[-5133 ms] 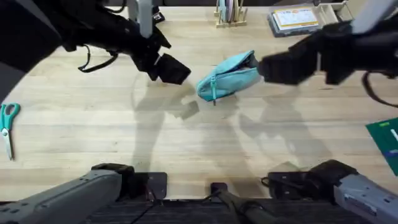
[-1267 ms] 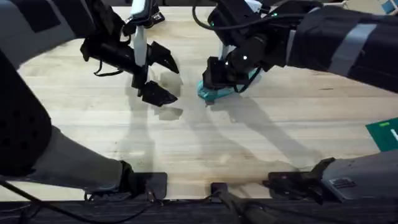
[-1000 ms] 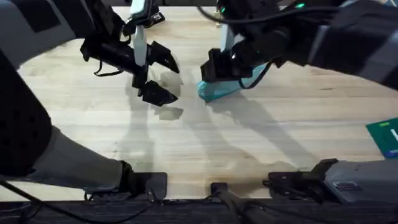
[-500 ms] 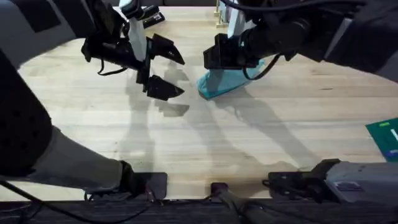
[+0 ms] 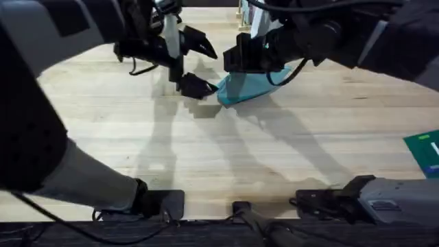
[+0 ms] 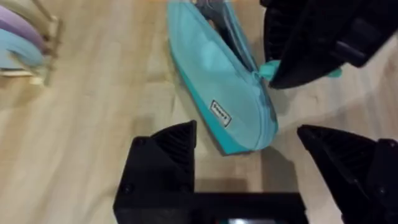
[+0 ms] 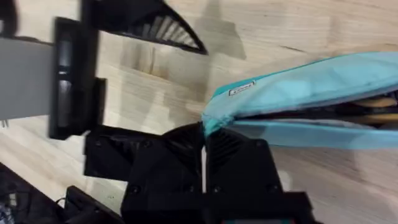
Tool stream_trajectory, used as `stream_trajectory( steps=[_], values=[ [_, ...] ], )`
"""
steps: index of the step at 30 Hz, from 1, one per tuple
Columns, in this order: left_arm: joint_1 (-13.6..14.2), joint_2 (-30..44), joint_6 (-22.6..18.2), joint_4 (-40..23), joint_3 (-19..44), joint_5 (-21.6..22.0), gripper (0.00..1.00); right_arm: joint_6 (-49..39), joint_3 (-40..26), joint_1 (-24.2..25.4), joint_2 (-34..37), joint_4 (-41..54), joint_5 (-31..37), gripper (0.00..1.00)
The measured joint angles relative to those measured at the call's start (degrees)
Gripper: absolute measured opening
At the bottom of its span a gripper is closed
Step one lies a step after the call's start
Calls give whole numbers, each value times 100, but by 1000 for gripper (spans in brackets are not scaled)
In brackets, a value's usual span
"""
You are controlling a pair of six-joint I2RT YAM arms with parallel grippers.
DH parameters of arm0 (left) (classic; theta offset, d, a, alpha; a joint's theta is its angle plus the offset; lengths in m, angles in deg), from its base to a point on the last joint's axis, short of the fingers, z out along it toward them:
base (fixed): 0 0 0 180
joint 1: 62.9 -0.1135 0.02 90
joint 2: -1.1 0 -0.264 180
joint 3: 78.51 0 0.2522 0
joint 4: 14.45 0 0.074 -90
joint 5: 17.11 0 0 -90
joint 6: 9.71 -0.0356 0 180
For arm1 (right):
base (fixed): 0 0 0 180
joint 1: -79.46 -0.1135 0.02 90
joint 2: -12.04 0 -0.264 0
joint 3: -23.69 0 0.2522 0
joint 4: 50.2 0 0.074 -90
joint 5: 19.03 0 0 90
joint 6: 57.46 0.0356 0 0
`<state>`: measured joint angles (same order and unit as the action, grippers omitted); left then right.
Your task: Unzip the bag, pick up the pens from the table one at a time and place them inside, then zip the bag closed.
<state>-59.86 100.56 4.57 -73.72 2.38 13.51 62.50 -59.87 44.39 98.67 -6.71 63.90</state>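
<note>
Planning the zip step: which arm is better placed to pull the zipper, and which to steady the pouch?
Right to pull: the right gripper is shut on the zipper pull at the bag's end. The left gripper, jaws open, straddles that end and could steady it.

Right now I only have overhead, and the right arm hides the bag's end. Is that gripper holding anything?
Observer: Yes. The right gripper is shut on the pull at the end of the bag.
Operator: Is the zipper open at all?
Observer: Yes, the right wrist view shows a dark gap along the top, with something yellow inside.
Operator: And the left gripper?
Observer: The left gripper is open. Its wrist view shows the bag's end between its fingers, which are apart from the fabric.
</note>
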Motion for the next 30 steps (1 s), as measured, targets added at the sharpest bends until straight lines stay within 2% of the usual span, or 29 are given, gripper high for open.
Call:
stream_trajectory(
  steps=[6,17,23,26,28,30],
  values=[
    [270,539,293,45,0,-191,993,0,0,0,0,0,2,32],
    [329,636,450,300,0,-404,993,0,0,0,1,-2,2,32],
    [461,761,885,568,0,-408,975,0,0,0,1,-2,-1,32],
    [476,872,1021,638,0,-448,790,0,0,0,1,-2,-1,32],
    [476,914,1089,660,0,-479,579,0,0,0,1,-3,-1,32],
    [476,923,1125,666,0,-509,248,0,0,0,1,-11,2,32]
  ],
)
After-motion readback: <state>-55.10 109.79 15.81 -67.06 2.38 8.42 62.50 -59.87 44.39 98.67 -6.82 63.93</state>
